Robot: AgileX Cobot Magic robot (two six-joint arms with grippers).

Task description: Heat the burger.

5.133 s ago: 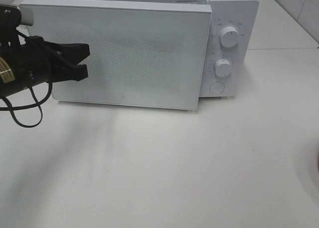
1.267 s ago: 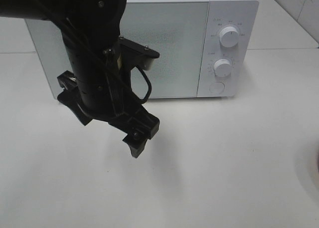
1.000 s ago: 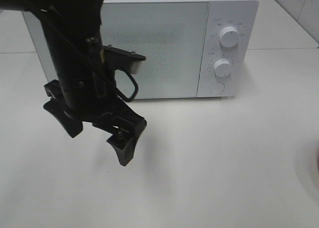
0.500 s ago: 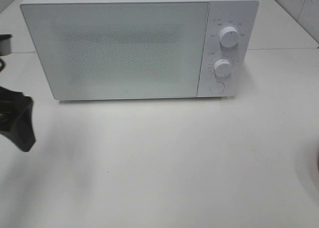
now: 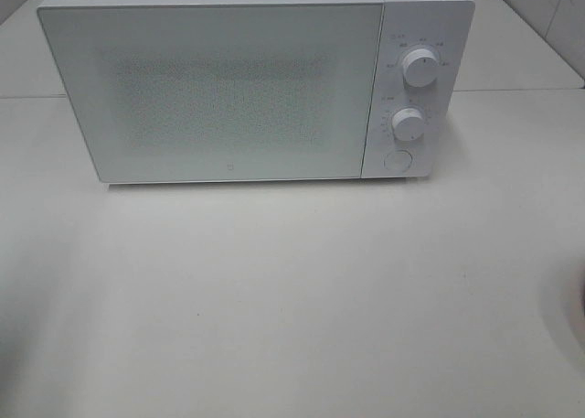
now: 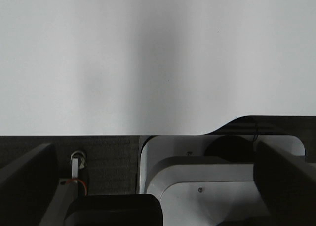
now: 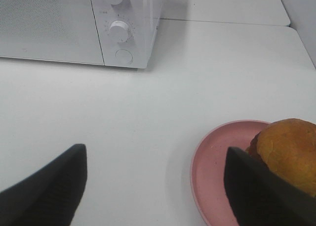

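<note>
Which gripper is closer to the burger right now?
Right. The right gripper hangs open just beside the burger on its pink plate; the left gripper sees only bare table.

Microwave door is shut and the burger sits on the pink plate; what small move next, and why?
Probably lower the open right hand toward the burger on the pink plate; it sits outside the microwave, ungrasped.

**Robot hardware as seen from the wrist cameras**

I see the left gripper (image 6: 158, 186) as two dark, blocky fingers (image 6: 284, 179) flanking a white moulded housing with rounded corners and two small screws. Beside it, a slim metal bracket with an orange-red cable. The right gripper (image 7: 153, 186) shows only matte black, wedge-shaped fingers (image 7: 264, 194).
</note>
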